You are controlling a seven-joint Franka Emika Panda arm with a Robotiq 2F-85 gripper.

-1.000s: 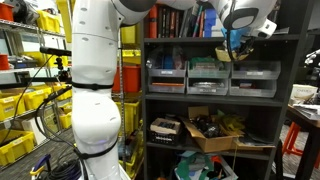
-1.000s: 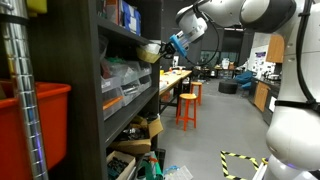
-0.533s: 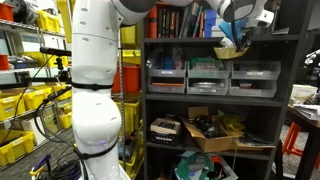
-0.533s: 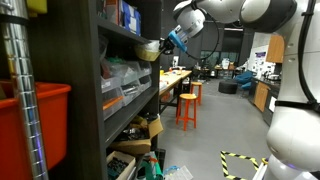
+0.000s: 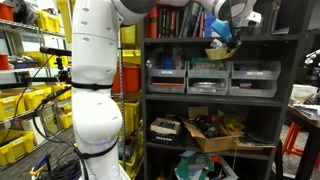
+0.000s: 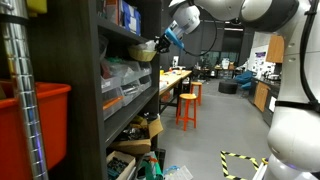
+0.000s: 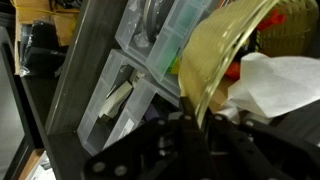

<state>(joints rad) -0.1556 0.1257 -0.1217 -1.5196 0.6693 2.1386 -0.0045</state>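
Observation:
My gripper (image 5: 224, 33) is shut on the rim of a yellowish bowl (image 5: 221, 46) and holds it up by the front edge of a dark shelf unit (image 5: 210, 100), level with the shelf above the clear bins. In an exterior view the bowl (image 6: 146, 50) hangs tilted at the shelf front with the gripper (image 6: 161, 42) at its right. In the wrist view the bowl's edge (image 7: 215, 60) runs down between the dark fingers (image 7: 165, 135), which are closed on it (image 7: 195, 120). White crumpled paper (image 7: 275, 85) lies in the bowl.
Clear plastic bins (image 5: 210, 75) fill the middle shelf, a cardboard box (image 5: 213, 130) of parts sits lower. Books (image 5: 180, 20) stand on the top shelf. Yellow bins (image 5: 25, 110) stand beside the robot's white base (image 5: 95, 90). An orange stool (image 6: 186, 108) and benches stand beyond.
My gripper has carried the bowl up and toward the shelf unit; in an exterior view it moved left along the shelf front. The grip has stayed shut.

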